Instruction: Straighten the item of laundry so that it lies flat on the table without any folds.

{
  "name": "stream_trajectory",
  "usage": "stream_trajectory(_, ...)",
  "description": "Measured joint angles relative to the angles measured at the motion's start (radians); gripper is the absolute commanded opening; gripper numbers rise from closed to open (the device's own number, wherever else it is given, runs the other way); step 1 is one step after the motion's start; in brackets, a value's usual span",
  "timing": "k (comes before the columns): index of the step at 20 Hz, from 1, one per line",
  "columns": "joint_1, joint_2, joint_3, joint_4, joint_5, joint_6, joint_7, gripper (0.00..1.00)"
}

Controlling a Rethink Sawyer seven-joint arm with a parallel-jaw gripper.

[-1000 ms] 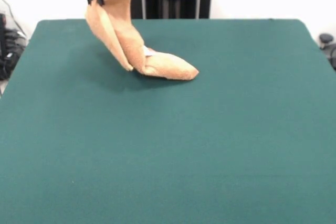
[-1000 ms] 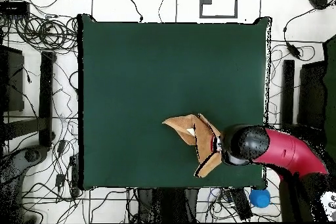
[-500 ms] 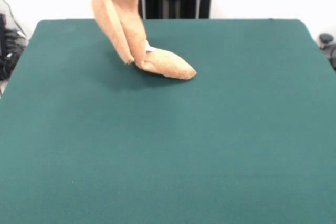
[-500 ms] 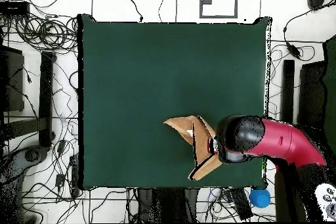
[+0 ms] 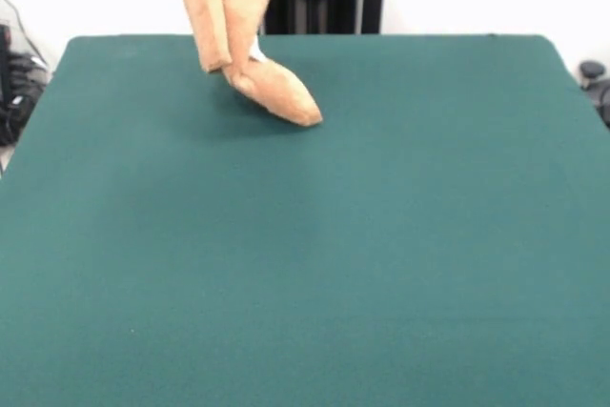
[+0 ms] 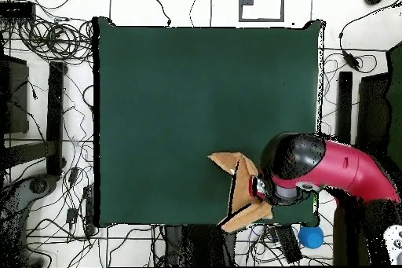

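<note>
Toward the bench's [image 5: 381, 264] far left in the front view, the tan-orange towel [image 5: 233, 16] hangs nearly vertical from above, its folded lower tip resting on the felt, pointing about 4 o'clock. Since a second ago it has lifted higher, leaving less lying down. The fingers grip it.
</note>
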Motion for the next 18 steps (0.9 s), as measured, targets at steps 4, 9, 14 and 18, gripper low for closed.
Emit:
stream_trajectory(4,-0.003,-0.002,-0.026,0.000,0.017,0.015,0.000,0.00)
stream_trajectory(9,-0.009,-0.003,-0.061,0.002,0.026,0.015,0.000,0.00)
stream_trajectory(14,-0.019,-0.011,-0.098,0.013,0.030,0.015,0.000,0.00)
stream_trajectory(18,-0.019,-0.022,-0.123,0.019,0.031,0.015,0.000,0.00)
